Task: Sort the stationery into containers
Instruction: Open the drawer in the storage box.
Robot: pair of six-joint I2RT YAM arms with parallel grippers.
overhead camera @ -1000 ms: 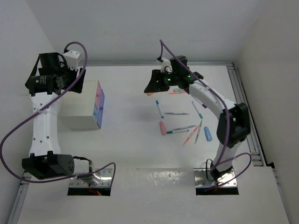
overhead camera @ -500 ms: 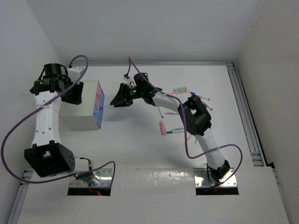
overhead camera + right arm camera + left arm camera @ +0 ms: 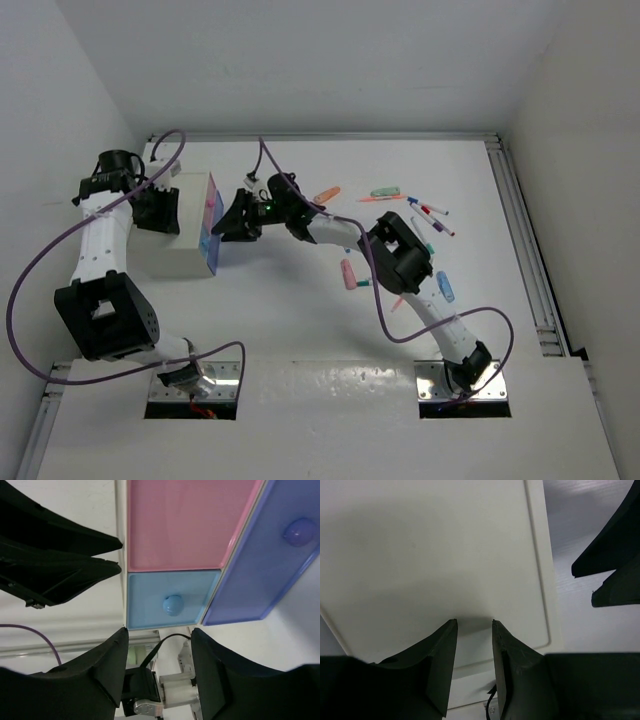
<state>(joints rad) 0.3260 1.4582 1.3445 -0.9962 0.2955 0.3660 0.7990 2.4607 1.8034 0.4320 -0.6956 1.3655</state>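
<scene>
Robot lab cell: plain white walls, rail-framed table, bolted arm mounts.

The pink drawer front is smooth, glossy plastic, slightly translucent. The light blue drawer front below it and the violet-blue drawer front beside it have the same finish, each with a shiny rounded knob. The white cabinet has a smooth plastic top with a dull satin sheen. The left end effector and the right end effector are matt black plastic, faintly grainy. The desk is matt white. The base plates are bright bare metal. The left arm has a smooth white shell.
</scene>
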